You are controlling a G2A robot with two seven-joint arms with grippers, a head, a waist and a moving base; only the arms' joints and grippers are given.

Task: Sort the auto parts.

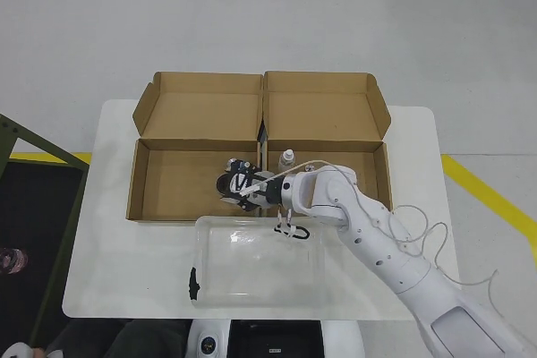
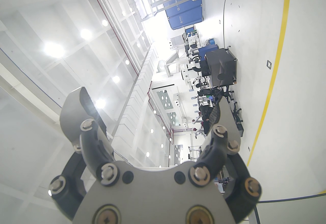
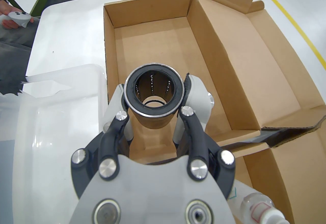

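My right gripper is shut on a black cylindrical bearing with a metal rim, its hollow bore facing the wrist camera. It hangs over the near end of the left cardboard box, whose floor holds a shiny metal part by the back wall. From above, the right gripper and the bearing sit inside the right half of the left cardboard box. My left gripper is open, points up at the hall ceiling and holds nothing.
A second cardboard box adjoins on the right, with a small clear bottle at its left wall. A clear plastic bin lies in front of the boxes, holding nothing. A green cart stands left of the table.
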